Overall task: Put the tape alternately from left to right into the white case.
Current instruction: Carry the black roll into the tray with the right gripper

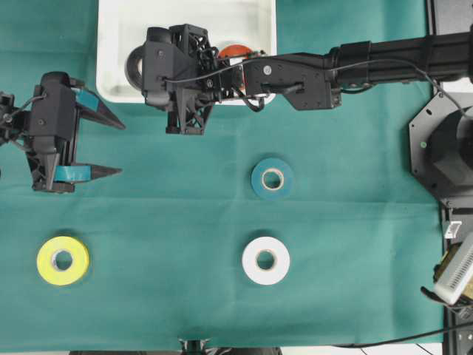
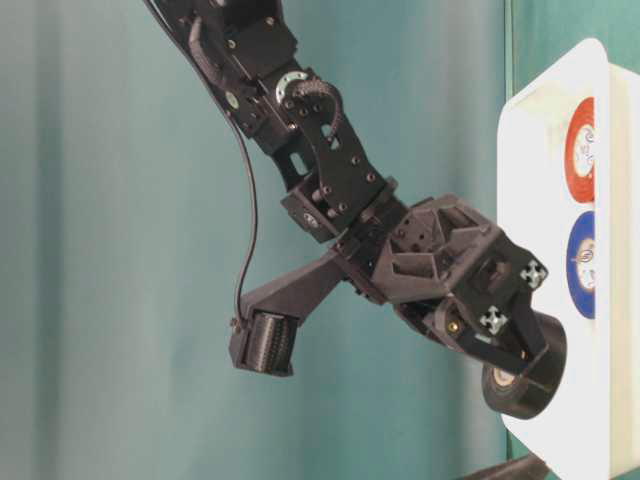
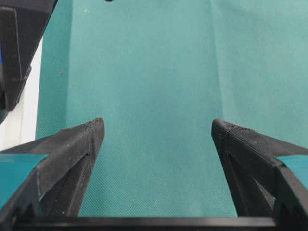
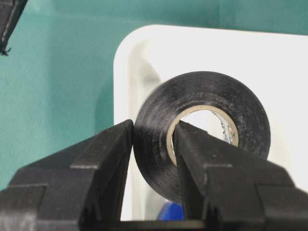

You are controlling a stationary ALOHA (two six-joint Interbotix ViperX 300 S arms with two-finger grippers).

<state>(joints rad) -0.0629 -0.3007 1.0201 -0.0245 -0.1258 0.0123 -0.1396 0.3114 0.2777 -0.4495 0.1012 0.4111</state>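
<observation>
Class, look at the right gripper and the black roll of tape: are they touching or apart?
Touching. In the right wrist view, the right gripper pinches the black roll of tape, one finger on its outer face, the other through its core.

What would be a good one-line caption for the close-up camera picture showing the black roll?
Right gripper pinching a black tape roll through its core, just above the white case.

Table under green cloth point(image 1: 185, 192). On cloth: white case point(image 1: 111, 44) at the far edge; teal tape point(image 1: 272, 179) mid-right; white tape point(image 1: 266, 260) nearer, below it; yellow tape point(image 1: 63, 260) near left, well apart.
</observation>
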